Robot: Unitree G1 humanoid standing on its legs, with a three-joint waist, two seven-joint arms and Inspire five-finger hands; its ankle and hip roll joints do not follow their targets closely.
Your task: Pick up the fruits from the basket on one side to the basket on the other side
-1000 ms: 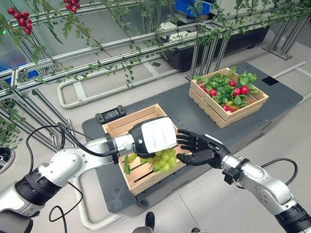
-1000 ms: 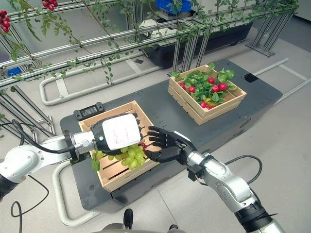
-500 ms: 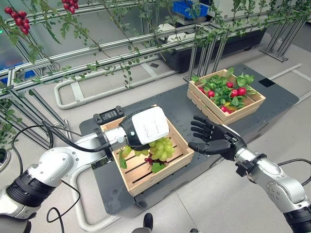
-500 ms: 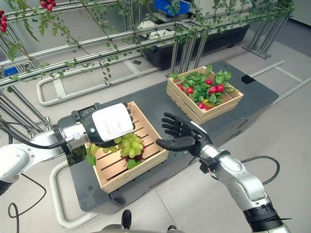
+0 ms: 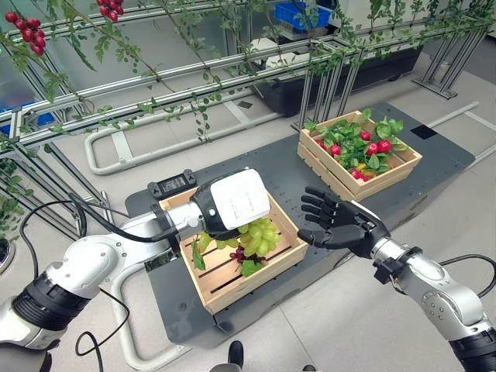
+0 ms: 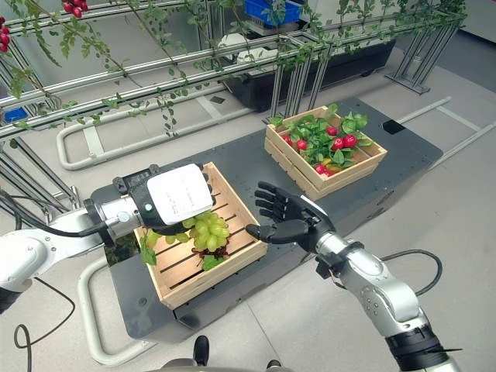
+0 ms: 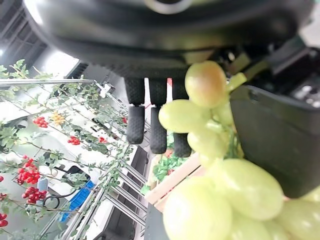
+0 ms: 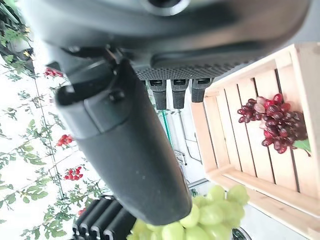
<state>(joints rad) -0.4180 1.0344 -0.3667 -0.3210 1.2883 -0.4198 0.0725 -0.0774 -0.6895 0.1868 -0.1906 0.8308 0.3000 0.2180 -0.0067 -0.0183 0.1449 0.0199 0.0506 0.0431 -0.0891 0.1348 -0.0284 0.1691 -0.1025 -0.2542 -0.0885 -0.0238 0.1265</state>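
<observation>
My left hand (image 5: 232, 203), with a white cover on its back, holds a bunch of green grapes (image 5: 258, 236) high above the near wooden crate (image 5: 256, 277). In the left wrist view the green grapes (image 7: 215, 165) hang between thumb and fingers (image 7: 157, 125). A dark red grape bunch (image 8: 272, 122) and a leaf lie on the crate's slats. My right hand (image 5: 341, 225) hovers open beside the crate's right corner, palm toward the grapes, not touching them. The far crate (image 5: 341, 182) holds red fruits (image 5: 380, 147) among green leaves.
Both crates stand on a dark platform (image 5: 279, 167), with a small black device (image 5: 174, 184) behind the near crate. A metal frame with vines and red berry clusters (image 5: 31, 31) runs across the back. A white tube rail (image 5: 116, 147) lies on the floor.
The left hand has carried the green grapes back and left over the near crate. The right hand has drawn away from the bunch to the right, fingers spread.
</observation>
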